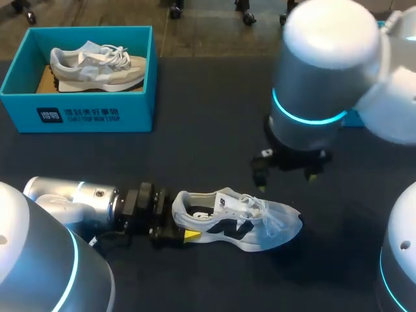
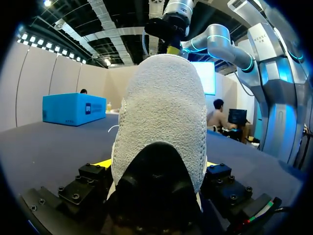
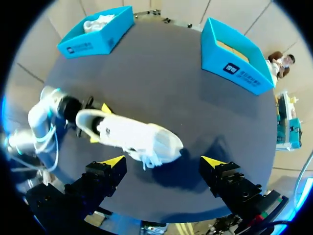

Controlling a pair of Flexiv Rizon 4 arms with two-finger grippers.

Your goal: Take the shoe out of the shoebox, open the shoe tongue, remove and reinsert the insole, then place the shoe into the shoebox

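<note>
A white and pale grey shoe with a dark side logo stands upright on the dark table, toe toward the right. My left gripper lies low on the table behind it, shut on the heel. In the left wrist view the heel fills the gap between the fingers of my left gripper. My right gripper hangs open above the shoe's toe end, touching nothing. From the right wrist view the shoe lies below and ahead of my right gripper. The blue shoebox stands at the back left.
A second, beige shoe lies inside the back-left shoebox. Another blue box stands at the back right, mostly hidden behind my right arm in the head view. Bare dark table lies between the boxes and the shoe.
</note>
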